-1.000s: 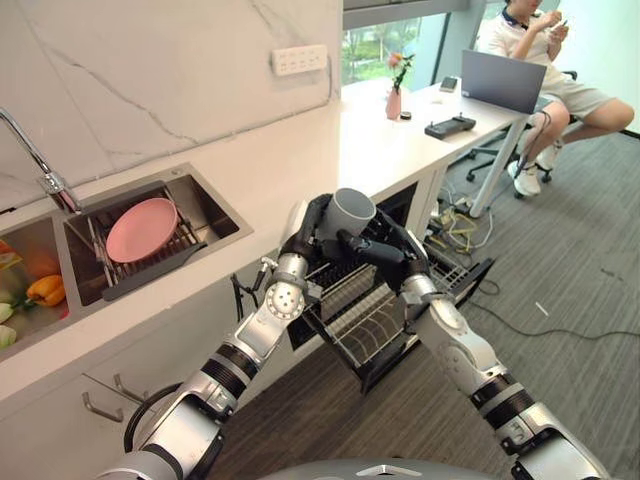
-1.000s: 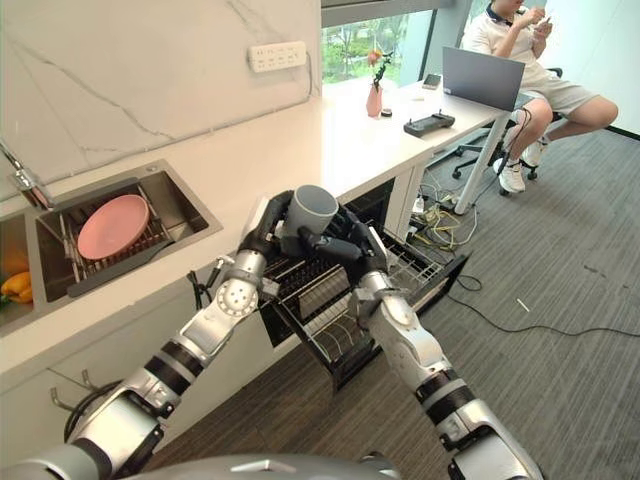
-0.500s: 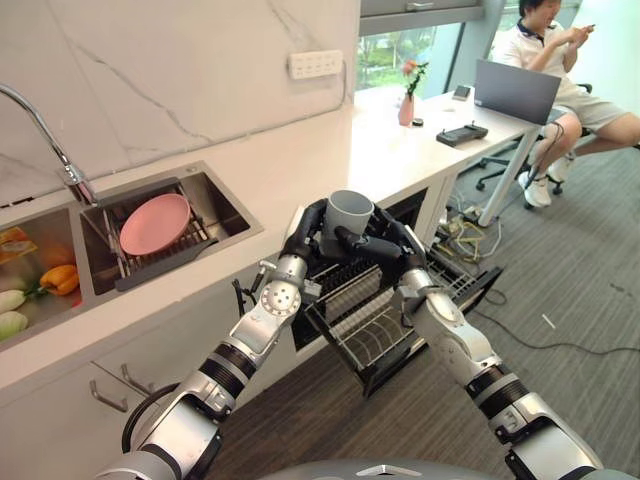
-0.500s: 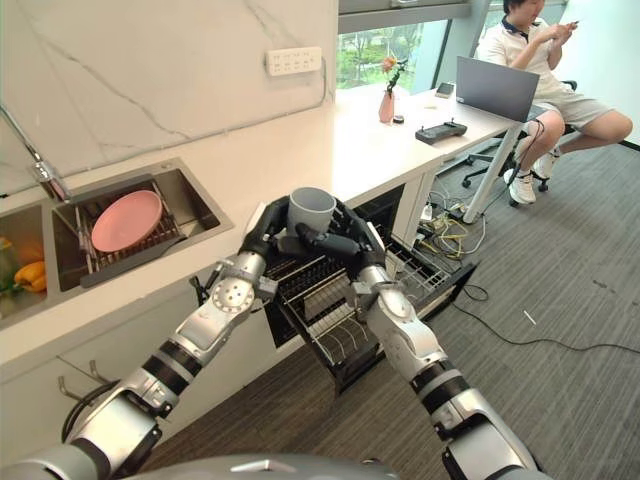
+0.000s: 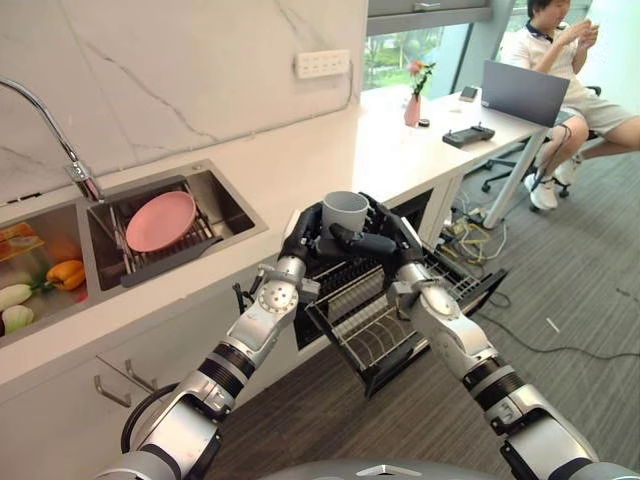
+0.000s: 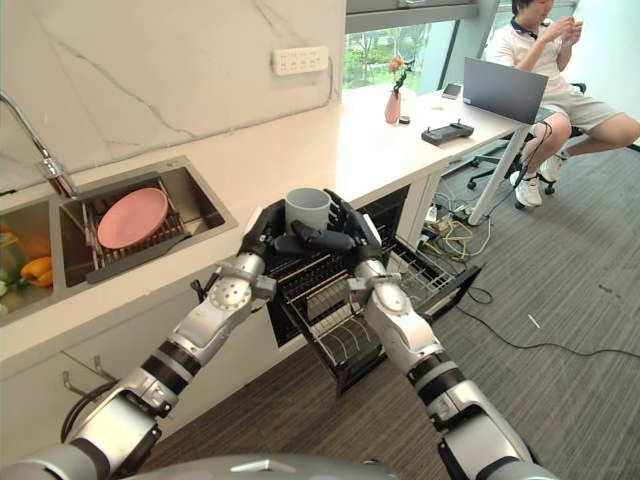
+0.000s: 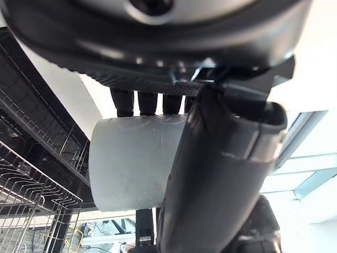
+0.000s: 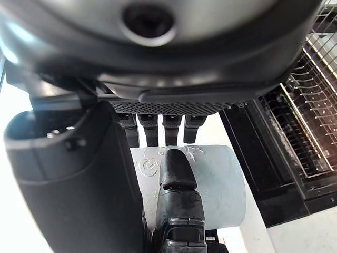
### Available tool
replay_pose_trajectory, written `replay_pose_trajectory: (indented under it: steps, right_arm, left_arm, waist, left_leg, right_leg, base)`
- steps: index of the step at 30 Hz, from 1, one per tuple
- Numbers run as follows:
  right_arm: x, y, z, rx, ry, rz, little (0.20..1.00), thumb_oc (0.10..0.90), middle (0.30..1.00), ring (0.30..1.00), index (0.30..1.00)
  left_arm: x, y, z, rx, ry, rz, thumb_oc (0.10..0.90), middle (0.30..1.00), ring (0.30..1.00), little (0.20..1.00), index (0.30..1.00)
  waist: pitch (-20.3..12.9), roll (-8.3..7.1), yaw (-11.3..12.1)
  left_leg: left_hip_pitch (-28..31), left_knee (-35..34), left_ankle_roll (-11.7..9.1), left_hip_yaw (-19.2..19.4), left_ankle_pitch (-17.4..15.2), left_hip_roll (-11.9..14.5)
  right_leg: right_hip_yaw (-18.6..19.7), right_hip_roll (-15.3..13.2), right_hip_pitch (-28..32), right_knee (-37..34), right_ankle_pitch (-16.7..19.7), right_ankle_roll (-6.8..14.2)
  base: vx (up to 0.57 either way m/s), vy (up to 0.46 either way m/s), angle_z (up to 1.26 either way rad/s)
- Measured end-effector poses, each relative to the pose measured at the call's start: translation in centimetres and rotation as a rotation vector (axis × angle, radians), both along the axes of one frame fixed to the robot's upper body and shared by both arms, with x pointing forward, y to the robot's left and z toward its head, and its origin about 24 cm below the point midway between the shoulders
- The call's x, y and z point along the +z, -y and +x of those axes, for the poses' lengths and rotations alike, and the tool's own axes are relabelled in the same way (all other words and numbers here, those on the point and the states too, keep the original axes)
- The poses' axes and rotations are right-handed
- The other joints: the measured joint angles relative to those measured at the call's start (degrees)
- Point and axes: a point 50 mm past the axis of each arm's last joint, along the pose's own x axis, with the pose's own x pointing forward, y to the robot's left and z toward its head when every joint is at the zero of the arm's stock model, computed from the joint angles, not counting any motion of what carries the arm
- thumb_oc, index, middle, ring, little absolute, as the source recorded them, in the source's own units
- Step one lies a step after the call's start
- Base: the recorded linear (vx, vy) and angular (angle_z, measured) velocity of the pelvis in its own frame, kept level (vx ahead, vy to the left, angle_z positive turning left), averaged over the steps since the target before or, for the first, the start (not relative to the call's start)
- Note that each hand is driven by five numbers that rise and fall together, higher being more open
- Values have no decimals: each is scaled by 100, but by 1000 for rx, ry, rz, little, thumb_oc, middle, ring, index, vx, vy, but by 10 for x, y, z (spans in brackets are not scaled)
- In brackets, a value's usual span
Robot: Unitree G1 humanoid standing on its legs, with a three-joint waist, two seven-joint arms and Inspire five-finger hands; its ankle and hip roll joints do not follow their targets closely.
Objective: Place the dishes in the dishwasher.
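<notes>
Left eye view: both robot hands hold a grey cup (image 5: 345,210) upright above the pulled-out dishwasher rack (image 5: 385,310), at the edge of the white surface (image 5: 300,150). The left robot hand (image 5: 303,232) curls round its near side, the right robot hand (image 5: 375,238) round the other. A pink plate (image 5: 160,221) waits in the sink (image 5: 225,205).

Left wrist view: fingers (image 7: 139,103) wrap the cup's wall, thumb across it.

Right wrist view: fingers (image 8: 158,126) and thumb clasp the same cup.

To do this well, I would lower both together and tip the cup mouth-down between the tines before letting go.
</notes>
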Motion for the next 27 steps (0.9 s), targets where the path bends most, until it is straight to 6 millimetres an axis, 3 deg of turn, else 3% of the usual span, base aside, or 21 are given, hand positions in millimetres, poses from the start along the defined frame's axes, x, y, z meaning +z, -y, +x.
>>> replay_pose_trajectory:
  steps: [16, 27]
  right_arm:
    - [-4, -19, 0, -57, 8, -45, 900, 800, 900, 900, 900]
    - [-19, -22, -3, -83, -147, 157, 900, 800, 900, 900, 900]
  left_arm:
    - [-4, 5, -3, 32, 56, 171, 400, 300, 300, 300, 300]
    - [-9, 17, -9, -25, 41, 187, 400, 300, 300, 300, 300]
  waist:
    - [0, -2, -10]
    - [-5, -7, -8]
  left_leg:
    - [-7, 3, 3, -14, 3, -8]
    - [-22, 3, 4, -37, 7, -10]
  right_leg:
    - [-17, -7, 1, 10, -1, 1]
    - [-40, -11, 2, 10, -1, 1]
  base:
    - [0, 0, 0]
    - [0, 0, 0]
